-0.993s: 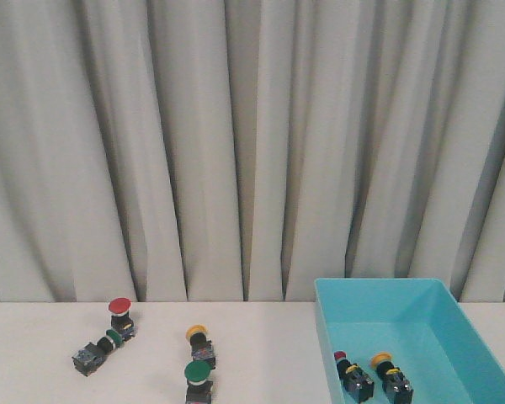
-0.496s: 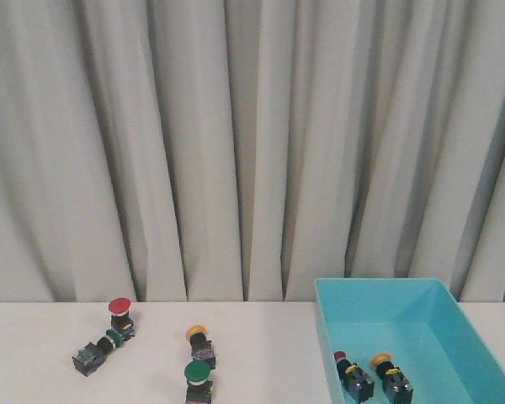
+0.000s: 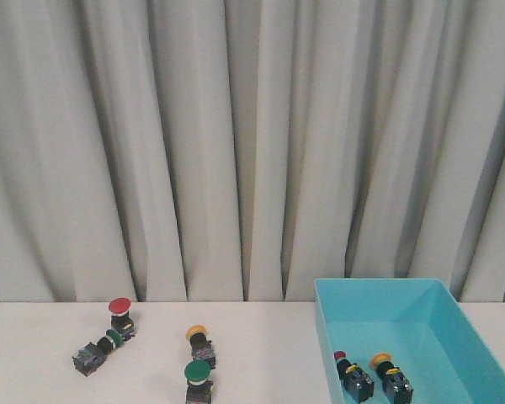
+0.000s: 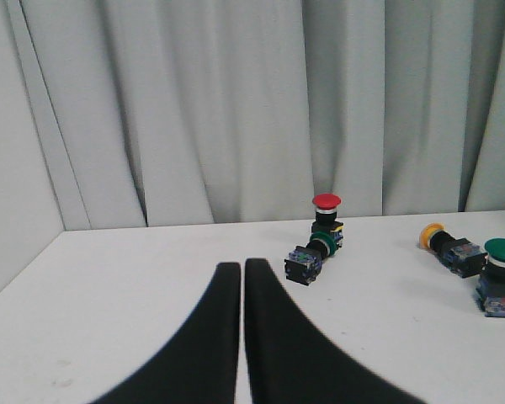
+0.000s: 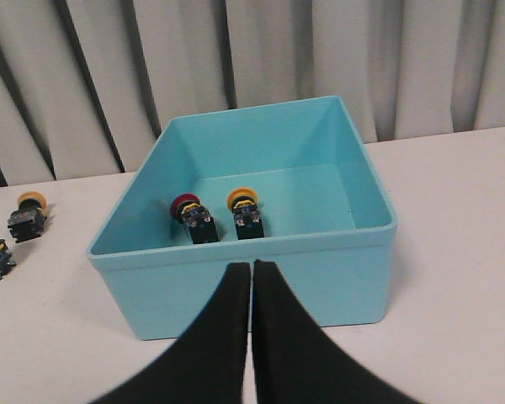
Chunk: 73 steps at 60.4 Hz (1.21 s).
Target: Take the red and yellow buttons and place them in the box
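A: Anything different from a second ago?

B: Only the right gripper, which has moved and turned. In the front view every switch sits where it did, and neither arm shows there. I judge this a move underway between picks, not a pause.

A: Where do things stand, then?

B: Two are already in the box [image 3: 421, 324]: a red-capped button [image 5: 190, 217] and a yellow-capped one [image 5: 246, 211], lying side by side on its floor, nearly touching. Still out on the table [image 3: 269, 353]: the red button [image 3: 120, 315] standing upright at about ten o'clock from the yellow button [image 3: 200, 342], which lies on its side. So roughly half done, by my reckoning.

A: And the green ones?

B: One large green-capped switch [image 3: 198, 380] sits at six o'clock of the yellow button, close by. A smaller green switch [image 3: 95, 352] lies tipped over, touching the red one's base at its seven o'clock. That contact could make the red one awkward to lift cleanly.

A: The pincers?

B: The left gripper [image 4: 241, 268] has its fingers pressed together, holding nothing, pointed toward the red button's cluster. The right gripper [image 5: 252, 268] is likewise closed tight and empty, just short of the box's near wall.

A: The setting?

B: A plain white tabletop, matte and unmarked. Behind it hang pale grey pleated curtains [image 3: 236, 143] across the whole back; the left wrist view shows a bare wall panel at the table's side.
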### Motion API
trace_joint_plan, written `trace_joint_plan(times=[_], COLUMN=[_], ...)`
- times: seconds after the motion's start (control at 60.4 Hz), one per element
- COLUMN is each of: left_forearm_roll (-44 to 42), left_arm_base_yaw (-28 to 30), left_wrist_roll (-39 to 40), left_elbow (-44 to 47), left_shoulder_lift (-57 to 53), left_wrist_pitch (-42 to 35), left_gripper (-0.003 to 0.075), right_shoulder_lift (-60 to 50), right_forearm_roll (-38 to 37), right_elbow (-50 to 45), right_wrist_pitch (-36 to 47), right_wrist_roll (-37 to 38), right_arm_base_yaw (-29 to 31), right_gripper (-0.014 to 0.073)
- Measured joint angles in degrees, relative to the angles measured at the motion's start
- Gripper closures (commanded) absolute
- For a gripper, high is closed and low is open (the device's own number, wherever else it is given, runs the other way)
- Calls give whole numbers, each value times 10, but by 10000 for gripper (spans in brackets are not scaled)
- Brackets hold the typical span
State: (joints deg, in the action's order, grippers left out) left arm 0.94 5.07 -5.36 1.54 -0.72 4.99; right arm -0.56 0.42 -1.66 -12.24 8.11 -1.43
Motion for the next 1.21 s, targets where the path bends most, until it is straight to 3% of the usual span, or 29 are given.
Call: trace_joint_plan(times=[0.165,1.208], left_forearm_roll=[0,0], left_arm_base_yaw=[0,0], left_wrist_roll=[0,0], left_elbow=[0,0], left_shoulder_lift=[0,0], left_wrist_pitch=[0,0], left_gripper=[726,726], right_shoulder_lift=[0,0], right_forearm_roll=[-28,-28], right_elbow=[0,0], right_wrist_pitch=[0,0], right_wrist_roll=[28,32], right_arm_base_yaw=[0,0], right_gripper=[601,601])
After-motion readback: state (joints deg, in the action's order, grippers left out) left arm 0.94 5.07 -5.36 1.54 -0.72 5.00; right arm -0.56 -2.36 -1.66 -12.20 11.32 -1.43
